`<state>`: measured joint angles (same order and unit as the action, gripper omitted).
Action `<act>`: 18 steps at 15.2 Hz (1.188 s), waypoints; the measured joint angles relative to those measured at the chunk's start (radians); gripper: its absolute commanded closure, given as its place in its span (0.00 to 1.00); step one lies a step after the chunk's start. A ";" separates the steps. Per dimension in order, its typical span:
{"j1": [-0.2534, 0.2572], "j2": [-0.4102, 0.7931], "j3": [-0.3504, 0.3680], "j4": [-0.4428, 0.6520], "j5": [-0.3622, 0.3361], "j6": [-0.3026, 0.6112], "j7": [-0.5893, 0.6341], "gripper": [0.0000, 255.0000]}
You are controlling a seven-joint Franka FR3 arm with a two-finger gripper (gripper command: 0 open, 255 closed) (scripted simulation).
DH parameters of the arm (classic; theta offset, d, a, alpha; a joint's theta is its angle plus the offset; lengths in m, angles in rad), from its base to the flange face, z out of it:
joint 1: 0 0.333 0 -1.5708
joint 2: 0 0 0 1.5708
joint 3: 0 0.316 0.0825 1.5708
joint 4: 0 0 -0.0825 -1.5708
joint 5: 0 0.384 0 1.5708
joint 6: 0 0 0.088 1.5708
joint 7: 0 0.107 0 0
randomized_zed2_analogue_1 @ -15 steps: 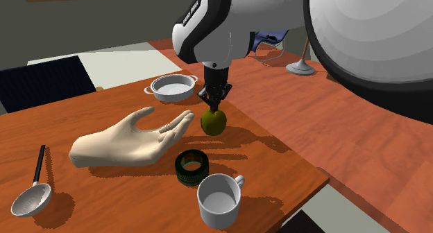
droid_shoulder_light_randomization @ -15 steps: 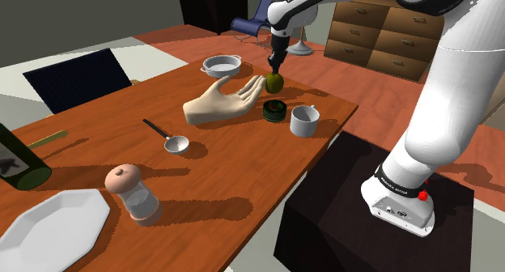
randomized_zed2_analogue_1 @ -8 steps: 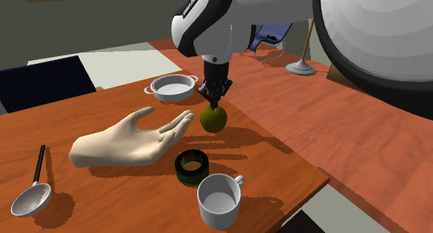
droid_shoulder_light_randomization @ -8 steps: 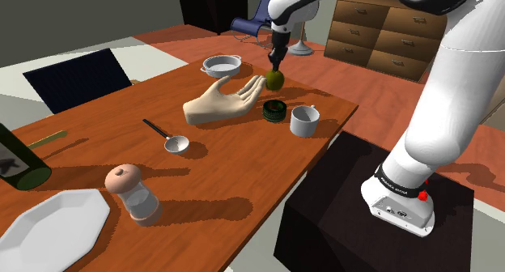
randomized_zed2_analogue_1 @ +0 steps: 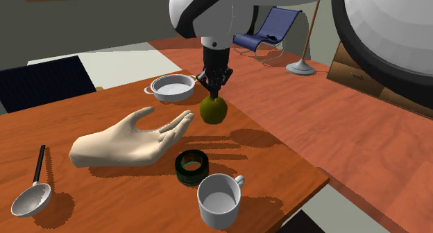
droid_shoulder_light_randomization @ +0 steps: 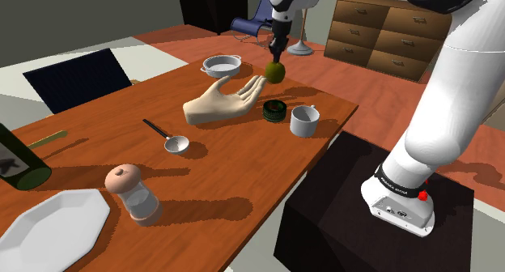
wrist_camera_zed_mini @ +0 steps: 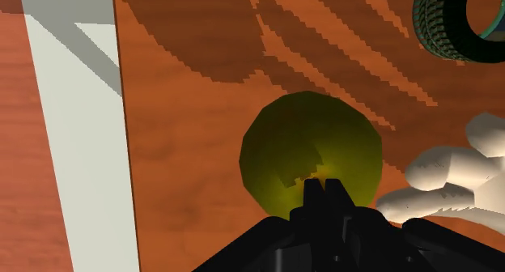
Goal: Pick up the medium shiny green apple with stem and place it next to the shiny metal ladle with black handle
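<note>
Carrying the apple across to the ladle is judged to be the step in hand, and the route is best planned from the largest things down. The counter (droid_shoulder_light_randomization: pixel 243 165) is crowded around the apple, where a white cup (droid_shoulder_light_randomization: pixel 303 121) and a dark ring (droid_shoulder_light_randomization: pixel 274 110) stand, while bare wood is seen around the ladle (droid_shoulder_light_randomization: pixel 168 138). The ladle lies well apart from the apple, toward the shoulder view's left. Between the two lies a pale model palm (droid_shoulder_light_randomization: pixel 222 107), its fingertips reaching toward the apple. It should be crossed from above or passed round, never brushed.

The olive-green apple (randomized_zed2_analogue_1: pixel 214 109) is seen hanging clear of the counter, just beyond those fingertips, with its shadow on the wood below. The hand (randomized_zed2_analogue_1: pixel 214 91) is clamped on the very top of the apple, by the stem. In the wrist view the black fingers (wrist_camera_zed_mini: pixel 324 199) are seen almost meeting there.

So narrow a pinch is judged easy to lose. The travel should therefore be made slowly, without swing or tilt. The apple should then be lowered onto bare wood beside the ladle's bowl. Only once it is resting there should the fingers be parted.
</note>
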<state>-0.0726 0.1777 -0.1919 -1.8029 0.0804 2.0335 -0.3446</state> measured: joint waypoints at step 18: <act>-0.002 -0.023 -0.003 0.215 -0.010 -0.237 0.014 1.00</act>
<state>-0.0743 0.1544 -0.1949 -1.5880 0.0701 1.7962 -0.3301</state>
